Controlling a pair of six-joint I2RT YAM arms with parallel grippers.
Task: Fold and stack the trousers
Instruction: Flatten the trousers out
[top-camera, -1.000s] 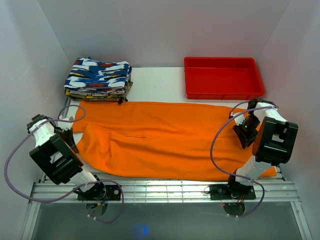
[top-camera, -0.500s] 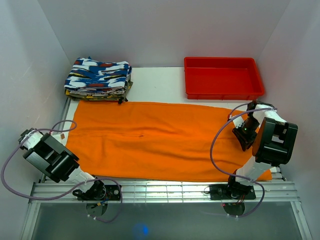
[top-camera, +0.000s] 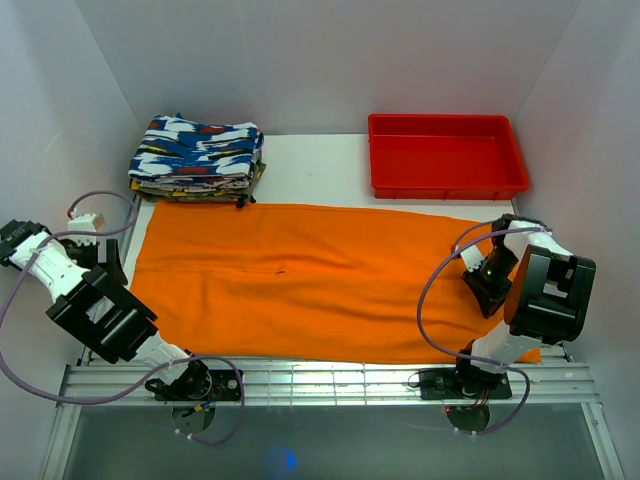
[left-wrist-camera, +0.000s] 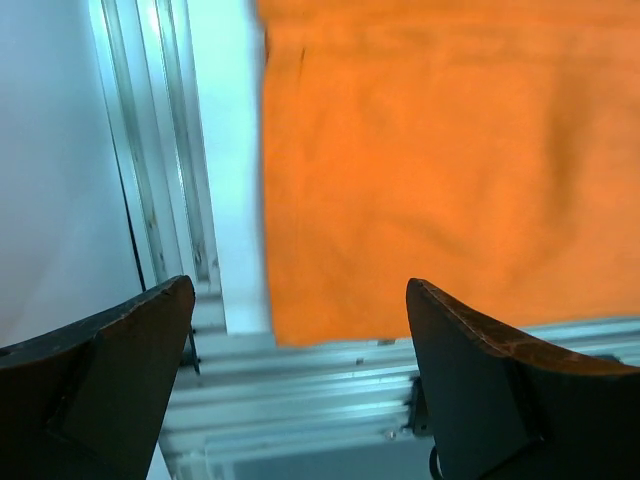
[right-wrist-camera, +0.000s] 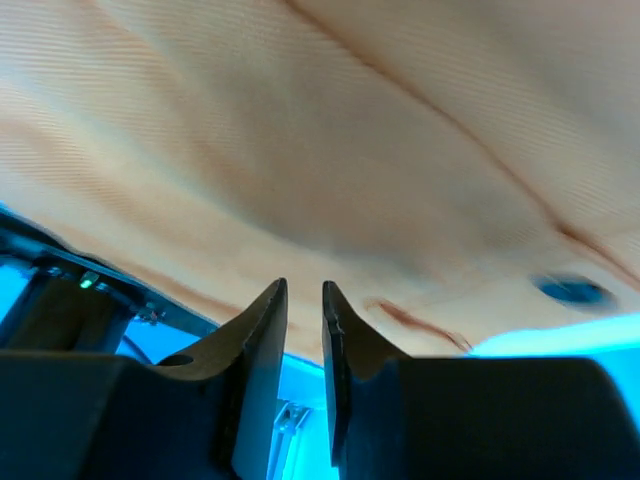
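Right claw (right-wrist-camera: 304, 292), perhaps on one trousers (top-camera: 300, 280)

Table (top-camera: 320, 165): white matte top, evenly lit.
Back wall (top-camera: 320, 60): plain pale panel, set behind the table's far edge.
Left wall (top-camera: 50, 120) and right wall (top-camera: 595, 110): matching plain panels, set against the table's two sides.
Aluminium rails (top-camera: 330, 382): silver slotted profiles, laid along the table's near edge.
Grey surface (top-camera: 400, 450): seen below the table's near edge; a small blue glow (top-camera: 282, 461) is reflected in it.
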